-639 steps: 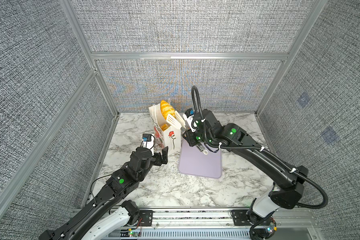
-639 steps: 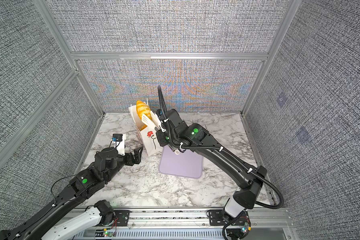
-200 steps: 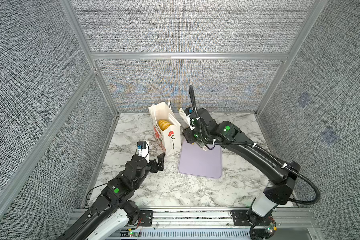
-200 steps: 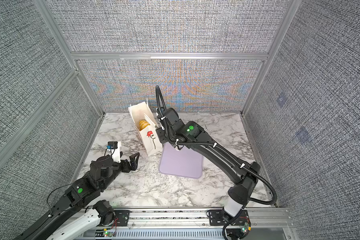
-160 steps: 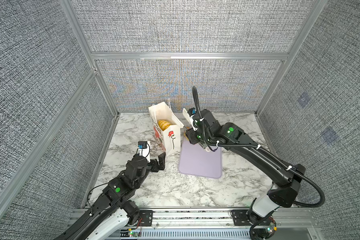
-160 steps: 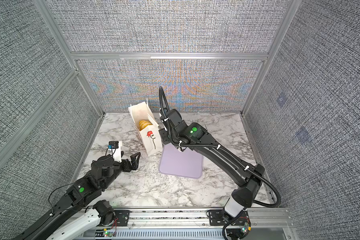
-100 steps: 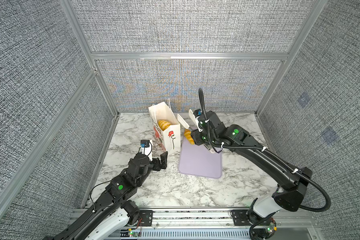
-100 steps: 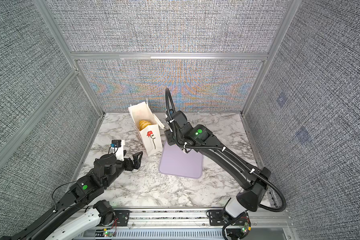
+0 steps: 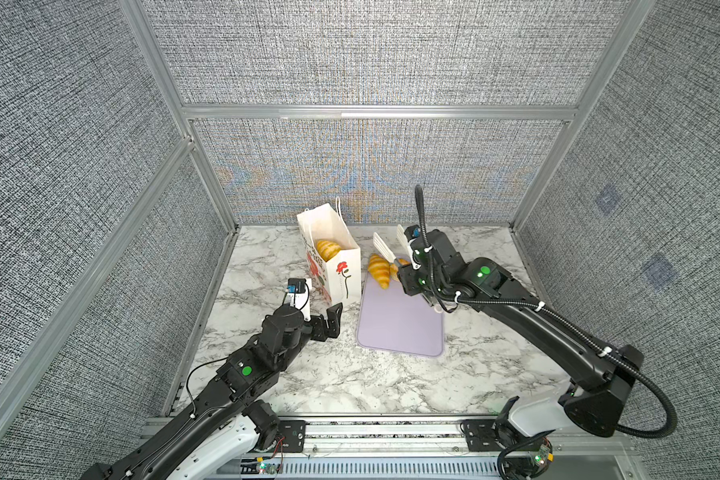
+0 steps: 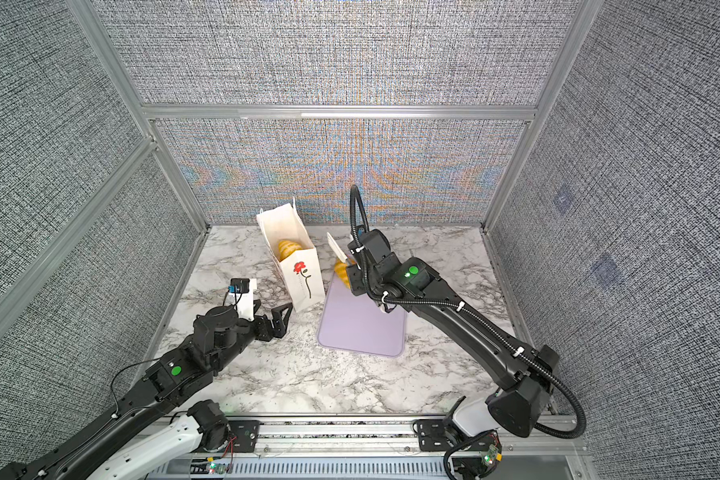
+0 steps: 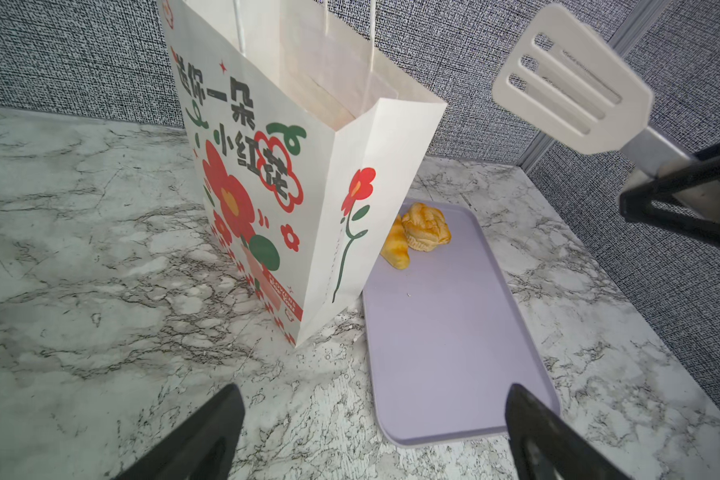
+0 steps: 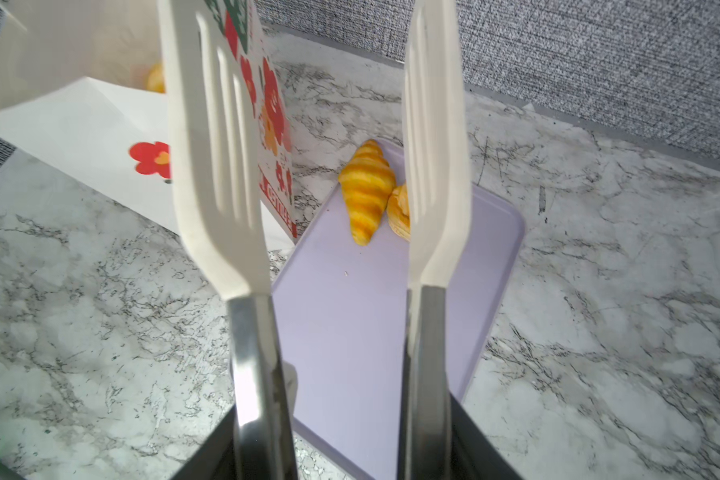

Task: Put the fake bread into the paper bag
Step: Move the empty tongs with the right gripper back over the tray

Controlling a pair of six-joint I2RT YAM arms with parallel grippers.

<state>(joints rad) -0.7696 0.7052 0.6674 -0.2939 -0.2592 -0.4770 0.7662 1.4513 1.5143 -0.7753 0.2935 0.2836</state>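
**Right gripper** [image 9: 410, 271], clamped on the metal handles of the white slotted tongs [image 12: 221, 166], holds them raised above the far end of the lavender tray [image 9: 400, 328], blades apart and empty. **Left gripper** [image 10: 270, 314], jaws spread wide and holding nothing, hovers low near the foot of the paper bag [image 9: 341, 282]. The bag stands upright just beside the tray. A bagged croissant [image 9: 328, 249] shows in its mouth; deeper contents are hidden. Two pieces of fake bread lie touching on the tray: a ridged croissant [image 9: 379, 270] and a puff pastry [image 11: 427, 228]. Judged well advanced, with these two left to move.

L tool [image 11: 373, 392] open, R tool [image 12: 341, 436] on tongs [image 12: 217, 166]
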